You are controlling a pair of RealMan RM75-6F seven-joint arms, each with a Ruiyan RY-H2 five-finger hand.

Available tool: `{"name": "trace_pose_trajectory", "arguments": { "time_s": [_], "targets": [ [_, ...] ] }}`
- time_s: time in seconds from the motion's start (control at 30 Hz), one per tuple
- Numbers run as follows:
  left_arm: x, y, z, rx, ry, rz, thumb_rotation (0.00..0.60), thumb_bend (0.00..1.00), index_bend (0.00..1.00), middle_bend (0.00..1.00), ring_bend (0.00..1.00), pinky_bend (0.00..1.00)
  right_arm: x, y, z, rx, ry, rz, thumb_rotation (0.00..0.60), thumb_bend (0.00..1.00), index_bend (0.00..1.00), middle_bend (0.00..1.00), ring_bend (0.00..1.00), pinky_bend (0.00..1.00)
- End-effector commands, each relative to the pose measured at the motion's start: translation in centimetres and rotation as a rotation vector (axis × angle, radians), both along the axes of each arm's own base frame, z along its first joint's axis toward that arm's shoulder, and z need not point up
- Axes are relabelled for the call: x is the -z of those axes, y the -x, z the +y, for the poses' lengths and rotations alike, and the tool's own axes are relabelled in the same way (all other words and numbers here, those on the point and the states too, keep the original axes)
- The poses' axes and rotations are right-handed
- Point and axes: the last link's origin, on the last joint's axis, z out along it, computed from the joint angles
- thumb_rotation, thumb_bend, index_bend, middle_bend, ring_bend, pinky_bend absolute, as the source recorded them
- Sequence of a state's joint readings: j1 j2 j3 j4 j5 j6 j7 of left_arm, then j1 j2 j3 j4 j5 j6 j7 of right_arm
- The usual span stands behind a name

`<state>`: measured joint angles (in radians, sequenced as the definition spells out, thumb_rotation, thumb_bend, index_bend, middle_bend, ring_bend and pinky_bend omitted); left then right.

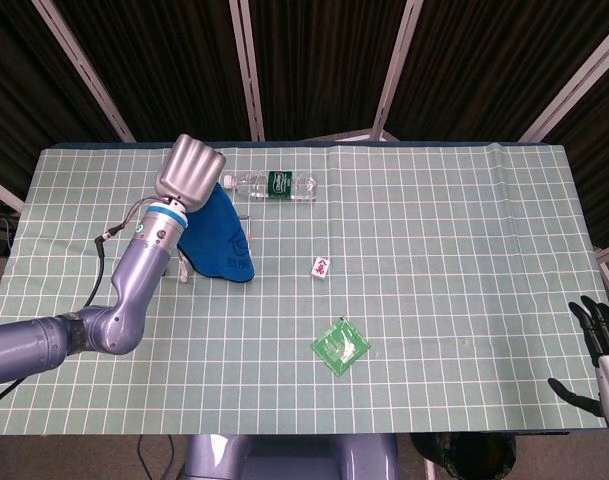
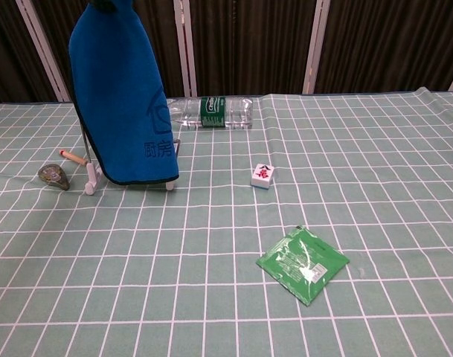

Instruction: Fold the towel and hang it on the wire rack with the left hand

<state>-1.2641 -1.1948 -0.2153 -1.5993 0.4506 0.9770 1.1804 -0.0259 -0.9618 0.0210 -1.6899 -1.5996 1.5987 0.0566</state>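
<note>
A folded blue towel (image 2: 126,97) hangs straight down from my left hand (image 1: 190,170), which grips its top edge above the table. In the head view the towel (image 1: 220,243) covers most of the wire rack. The rack (image 2: 90,177) shows only its left leg and white feet in the chest view, behind the towel's lower edge. Whether the towel touches the rack's bars is hidden. My right hand (image 1: 606,350) sits at the table's near right corner with its fingers spread and holds nothing.
A clear water bottle (image 2: 209,111) lies on its side just behind the rack. A mahjong tile (image 2: 262,175) and a green packet (image 2: 303,264) lie to the right. A small grey disc (image 2: 55,175) and a thin stick (image 2: 74,158) lie left of the rack.
</note>
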Motion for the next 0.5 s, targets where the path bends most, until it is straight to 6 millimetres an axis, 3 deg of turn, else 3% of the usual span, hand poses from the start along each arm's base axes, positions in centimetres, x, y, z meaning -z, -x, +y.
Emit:
{"name": "trace_pose_trajectory", "arguments": {
  "time_s": [0.03, 0.5],
  "targets": [
    [0.1, 0.4, 0.5, -0.017, 0.014, 0.017, 0.6, 0.74, 0.92, 0.96, 0.93, 1.0, 0.0, 0.1, -0.1, 0.006, 0.0, 0.001, 0.6, 0.0, 0.0, 0.0, 0.0, 0.0],
    [2.1, 3.6, 2.8, -0.12, 0.062, -0.029, 0.6, 0.74, 0.92, 0.95, 0.92, 1.0, 0.2, 0.3, -0.2, 0.019, -0.003, 0.009, 0.6, 0.0, 0.0, 0.0, 0.0, 0.0]
  ]
}}
